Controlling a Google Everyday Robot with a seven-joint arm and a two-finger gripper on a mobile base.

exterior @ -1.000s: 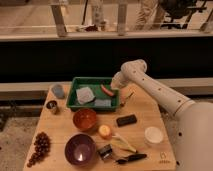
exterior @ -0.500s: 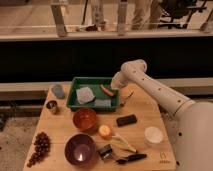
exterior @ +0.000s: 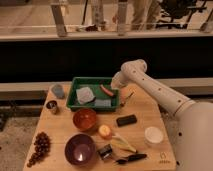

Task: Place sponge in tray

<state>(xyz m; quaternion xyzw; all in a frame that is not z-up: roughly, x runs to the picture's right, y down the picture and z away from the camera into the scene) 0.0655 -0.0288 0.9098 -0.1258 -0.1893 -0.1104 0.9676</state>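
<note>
Almost nothing has shifted since the earlier frames: the arm holds the same pose, and the things on the counter [exterior: 145, 107] lie where they lay. The gripper [exterior: 123, 98] hangs over the back right corner of the tray [exterior: 73, 95], with a thin dark item lying on the counter below the white wrist. Whether the jaws are apart or together cannot be told from this view.

The sponge [exterior: 103, 103] lies flat inside the tray, toward its front right corner, just beside the pale grey pad [exterior: 85, 94] and in front of the reddish sausage-like item [exterior: 106, 90]. So the sponge appears to be already where the task wants it, and the gripper seems clear of it.

As for handling, a sponge of this kind is likely very light, soft and springy, not fragile and not slippery. It would give under a squeeze, so a firm pinch should do no harm. Since it lies flat, the best hold would probably be across its short width from above, jaws straddling the two long edges. The tray's front wall and the grey pad sit close by, which leaves little room for a jaw on those sides.

Elsewhere on the counter stand an orange bowl [exterior: 85, 119], a purple bowl [exterior: 79, 148] and a black block [exterior: 126, 120].
</note>
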